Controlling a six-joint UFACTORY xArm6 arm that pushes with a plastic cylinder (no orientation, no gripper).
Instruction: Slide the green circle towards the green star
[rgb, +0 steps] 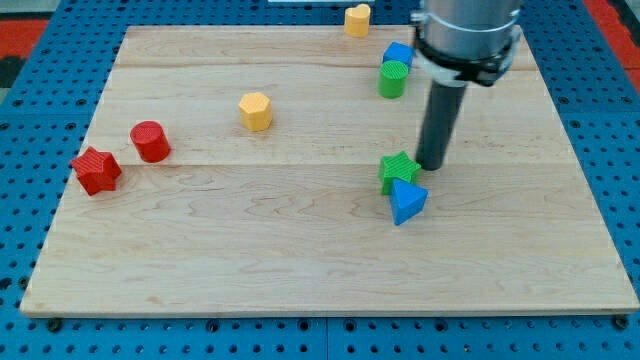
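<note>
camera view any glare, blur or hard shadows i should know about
Camera view: even, soft light, no glare on the wooden board; blocks cast only faint shadows; the arm's upper housing is cropped at the view's top; my tip looks motion-blurred beside the green star.

Our arm enters from the view's top right: a wide grey cylindrical housing with a black clamp ring under it, cut off by the frame edge. From it our straight dark rod hangs upright, not tilted. Our tip (432, 165) sits down at the wooden board surface, right of centre. No gripper, no fingers, just the rod.
</note>
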